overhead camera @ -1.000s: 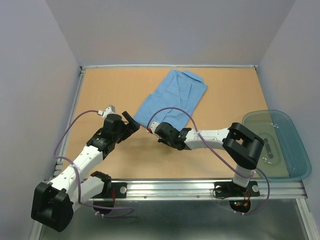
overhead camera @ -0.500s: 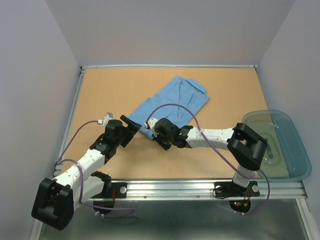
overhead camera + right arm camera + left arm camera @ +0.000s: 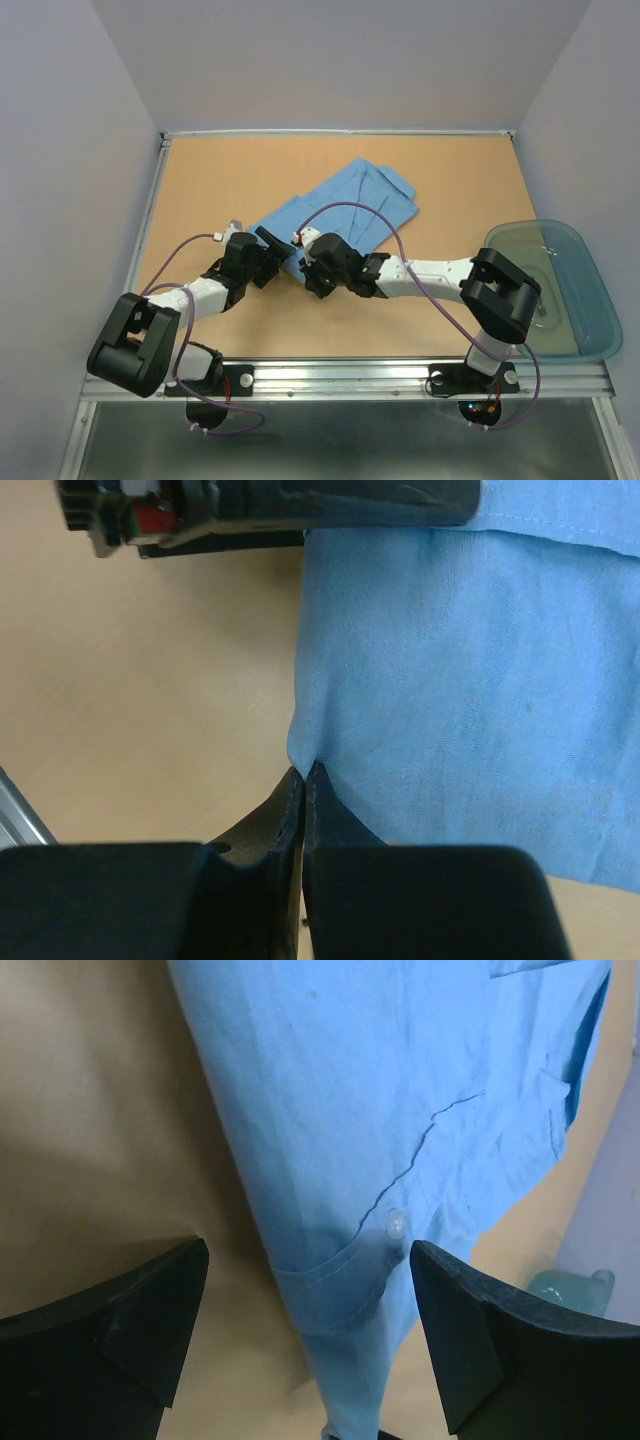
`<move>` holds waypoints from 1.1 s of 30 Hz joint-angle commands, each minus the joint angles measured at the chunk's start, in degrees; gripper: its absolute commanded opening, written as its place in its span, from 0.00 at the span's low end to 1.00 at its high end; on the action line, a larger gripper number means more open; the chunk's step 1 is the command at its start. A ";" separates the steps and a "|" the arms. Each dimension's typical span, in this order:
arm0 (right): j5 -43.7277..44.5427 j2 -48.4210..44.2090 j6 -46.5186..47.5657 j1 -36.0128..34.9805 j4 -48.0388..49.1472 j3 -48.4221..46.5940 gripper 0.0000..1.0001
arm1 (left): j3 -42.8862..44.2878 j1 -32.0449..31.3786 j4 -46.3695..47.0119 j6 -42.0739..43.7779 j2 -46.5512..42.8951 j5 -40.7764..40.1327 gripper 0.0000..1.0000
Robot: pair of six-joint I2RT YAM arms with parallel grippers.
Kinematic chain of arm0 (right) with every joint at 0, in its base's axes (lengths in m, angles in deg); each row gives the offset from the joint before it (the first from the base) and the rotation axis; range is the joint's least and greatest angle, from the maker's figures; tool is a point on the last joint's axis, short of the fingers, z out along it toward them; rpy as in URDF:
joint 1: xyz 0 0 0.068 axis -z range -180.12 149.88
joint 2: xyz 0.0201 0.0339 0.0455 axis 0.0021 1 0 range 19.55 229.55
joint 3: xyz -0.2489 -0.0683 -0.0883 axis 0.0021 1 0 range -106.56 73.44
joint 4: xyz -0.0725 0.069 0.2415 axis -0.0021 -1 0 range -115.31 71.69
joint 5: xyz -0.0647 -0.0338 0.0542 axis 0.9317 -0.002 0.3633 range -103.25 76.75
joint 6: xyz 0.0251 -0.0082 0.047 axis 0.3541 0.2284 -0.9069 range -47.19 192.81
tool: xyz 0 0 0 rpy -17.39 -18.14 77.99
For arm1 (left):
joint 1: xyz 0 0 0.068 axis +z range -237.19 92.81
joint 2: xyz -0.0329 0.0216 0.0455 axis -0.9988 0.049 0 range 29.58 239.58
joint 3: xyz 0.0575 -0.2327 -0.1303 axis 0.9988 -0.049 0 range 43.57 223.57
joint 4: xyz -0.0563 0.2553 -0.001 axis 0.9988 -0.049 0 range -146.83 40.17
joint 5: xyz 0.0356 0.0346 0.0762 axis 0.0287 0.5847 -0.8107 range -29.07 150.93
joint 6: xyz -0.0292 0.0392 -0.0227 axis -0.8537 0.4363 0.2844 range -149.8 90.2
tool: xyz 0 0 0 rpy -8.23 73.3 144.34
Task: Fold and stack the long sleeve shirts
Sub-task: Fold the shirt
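- Your light blue shirt [image 3: 350, 200] lies loosely spread on the table [image 3: 210, 180], from mid-table back towards the far right, with its near edge between both hands
- Your right hand [image 3: 305, 772] is clamped on that near edge, and the cloth puckers at its tips
- Your left hand [image 3: 307, 1255] stands wide, jaws either side of the buttoned cuff [image 3: 335, 1285], holding nothing
- Expect thin, light, floppy cloth that slides and bunches; take it by hems, cuffs or seams, where doubled layers give more to pinch

The left arm [image 3: 190, 295] lies low and stretched forward, its left gripper [image 3: 267, 252] spread wide. The right arm [image 3: 430, 272] reaches across to the left, its right gripper [image 3: 304, 263] pinched tight.
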 commanded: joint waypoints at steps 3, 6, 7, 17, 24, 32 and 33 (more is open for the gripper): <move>-1.82 -1.56 -2.56 -0.41 6.06 1.72 0.01 | 0.78 -0.13 8.61 2.69 2.85 5.37 0.94; -1.74 -1.38 -2.91 -0.41 6.59 2.33 0.00 | 1.66 -0.13 8.89 3.48 4.26 6.79 0.91; -1.82 -1.29 -2.99 -0.32 6.85 2.42 0.00 | 1.93 -0.22 8.97 3.83 4.61 6.70 0.89; -2.88 -1.20 -4.22 -0.41 8.44 3.13 0.01 | 2.19 -0.13 10.91 6.38 7.78 5.21 0.50; -2.71 -3.13 -6.07 -0.41 8.53 2.78 0.23 | 3.59 -0.05 5.49 11.11 2.43 4.25 0.00; -3.67 -8.23 -10.55 6.79 8.17 3.21 0.48 | 13.87 -0.05 -19.39 22.46 -5.48 -1.20 0.00; -3.76 -8.23 -11.95 8.54 8.09 3.39 0.45 | 15.80 -0.05 -23.50 23.25 -5.58 -1.21 0.00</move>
